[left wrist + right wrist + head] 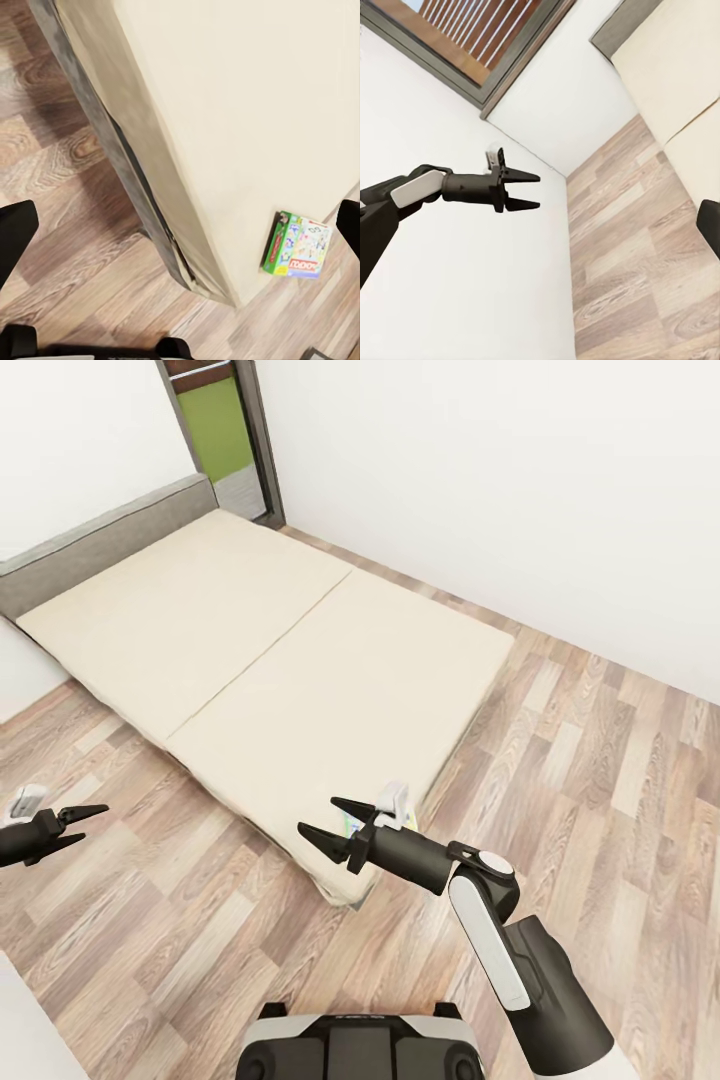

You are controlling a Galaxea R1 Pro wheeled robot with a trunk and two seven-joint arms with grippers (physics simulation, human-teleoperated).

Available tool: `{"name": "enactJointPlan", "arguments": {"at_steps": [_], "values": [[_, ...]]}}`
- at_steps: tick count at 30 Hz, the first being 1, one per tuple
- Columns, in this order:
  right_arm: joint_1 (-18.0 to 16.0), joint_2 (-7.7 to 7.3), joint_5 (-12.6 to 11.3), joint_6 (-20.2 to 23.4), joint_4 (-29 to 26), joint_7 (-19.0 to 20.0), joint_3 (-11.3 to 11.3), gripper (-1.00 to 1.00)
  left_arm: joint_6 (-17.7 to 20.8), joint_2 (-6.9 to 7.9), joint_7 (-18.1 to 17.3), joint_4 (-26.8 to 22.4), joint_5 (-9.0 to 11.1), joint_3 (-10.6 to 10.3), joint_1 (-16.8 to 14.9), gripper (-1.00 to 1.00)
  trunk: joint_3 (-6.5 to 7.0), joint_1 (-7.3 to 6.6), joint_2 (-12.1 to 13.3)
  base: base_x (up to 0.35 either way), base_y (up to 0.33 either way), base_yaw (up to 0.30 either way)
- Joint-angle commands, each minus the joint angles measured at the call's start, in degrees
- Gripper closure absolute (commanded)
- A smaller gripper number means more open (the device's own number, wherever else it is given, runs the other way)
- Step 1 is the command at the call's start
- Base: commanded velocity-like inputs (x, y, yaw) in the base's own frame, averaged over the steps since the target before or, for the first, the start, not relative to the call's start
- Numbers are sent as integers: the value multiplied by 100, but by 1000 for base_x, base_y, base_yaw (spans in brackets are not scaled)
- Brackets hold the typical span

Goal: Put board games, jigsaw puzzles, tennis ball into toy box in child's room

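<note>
In the head view, the robot's dark base [355, 1050] sits at the near edge of a wood-plank floor [600, 760], with the right arm's white-and-black forearm [490, 925] reaching forward over it. The right gripper [328, 822] hovers at the near corner of the bed [270, 650], its two black fingers spread apart with nothing between them. Just behind those fingers a sliver of a colourful board game [352, 826] peeks out on the mattress corner (mostly hidden by the gripper in this view).

The left wrist view shows that game box [298, 245] plainly: a small printed box with a green side and cartoon art on a pale face, lying flat at the very corner of the beige mattress, close to both edges. The grey side of the bed drops to the floor beside it.

The left gripper [82, 824] is held out over the floor on the robot's left, well apart from the bed; its fingers are parted, holding nothing. The right wrist view catches the same left gripper [526, 190] against a white wall [472, 285], tips open.

Farther off, the mattress stretches away bare, with a seam running across its width, to a grey headboard [100, 545]. Beyond the far corner stands a dark-framed doorway [225, 435] with green showing through it.
</note>
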Motion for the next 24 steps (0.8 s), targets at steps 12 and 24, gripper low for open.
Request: {"name": "enactJointPlan", "arguments": {"at_steps": [12,24], "values": [[-3,-1,-46,44,-2,-1,-4,-100,23,0,-19,1,-8,9,-5,-100,101,3,-9,0,0,83],[-4,-1,-46,43,-2,0,-4,-100,23,0,-13,1,-16,3,-5,-100,209,3,-9,5,-3,83]]}}
